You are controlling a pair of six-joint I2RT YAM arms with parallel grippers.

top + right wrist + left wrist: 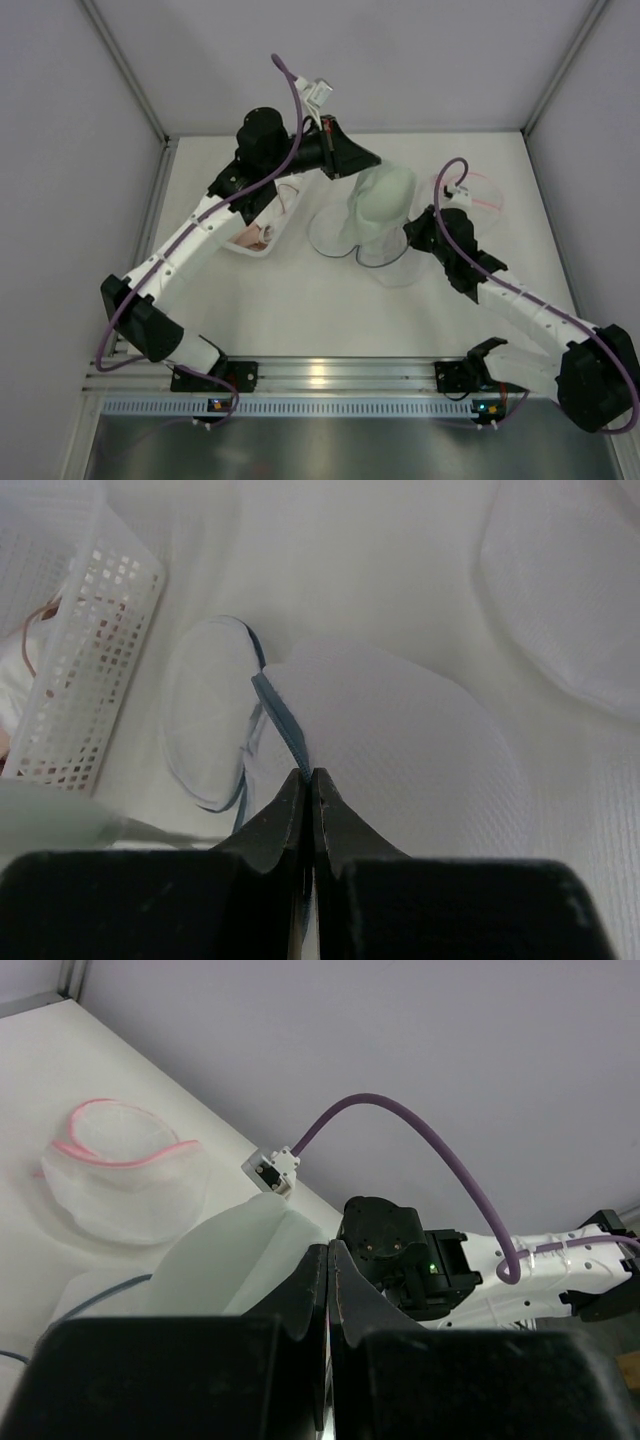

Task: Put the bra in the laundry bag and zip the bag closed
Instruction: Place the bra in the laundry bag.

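At centre: left tool [328, 1256] apparently pinches pale-green foam bra [385, 200], right tool [308, 780] pinches blue-trimmed mesh laundry bag [400, 750]; bagging, zipping not yet done.

I saw the bra [385, 200] in pale mint green at centre frame, beside a white mesh laundry bag [400, 750] edged in blue. At upper right, a second mesh bag [485, 200] was white with pink trim. The perforated basket [250, 242] was white and the cable [368, 1099] purple.

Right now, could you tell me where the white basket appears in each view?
Top external: white basket, left of centre.
Left wrist: not in view.
Right wrist: at the left edge.
Shared landmark: the blue-trimmed mesh bag.
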